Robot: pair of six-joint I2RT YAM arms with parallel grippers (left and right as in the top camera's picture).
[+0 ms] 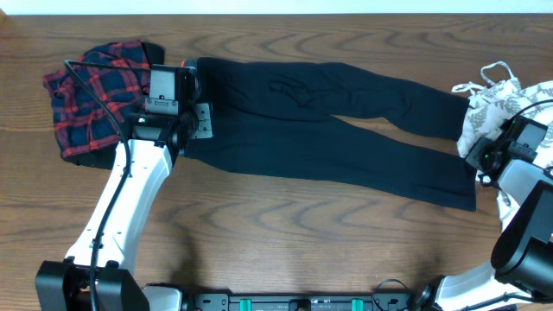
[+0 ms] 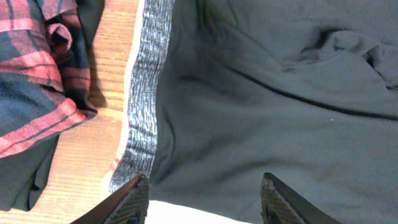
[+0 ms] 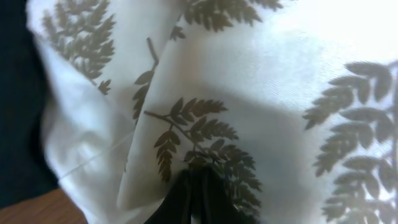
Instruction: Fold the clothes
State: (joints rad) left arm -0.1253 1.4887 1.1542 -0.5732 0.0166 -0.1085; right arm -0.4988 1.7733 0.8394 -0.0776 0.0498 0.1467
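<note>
across the overhead frame's middle the leggings (image 1: 328,121) lie full length, unfolded. left gripper (image 2: 205,196) hangs jaws apart over their waistband (image 2: 143,93), upper left; right gripper (image 3: 194,193) pinches shut on the leaf-print top (image 3: 261,93), far right. no fold looks made yet.

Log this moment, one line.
left gripper open above leggings waistband | right gripper shut against leaf-print top | leggings flat, unfolded | plaid piece bunched

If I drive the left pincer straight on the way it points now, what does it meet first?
Most likely the black leggings, just beside their grey waistband: the open left pincer frames that fabric with nothing between. Depth is unclear.
</note>
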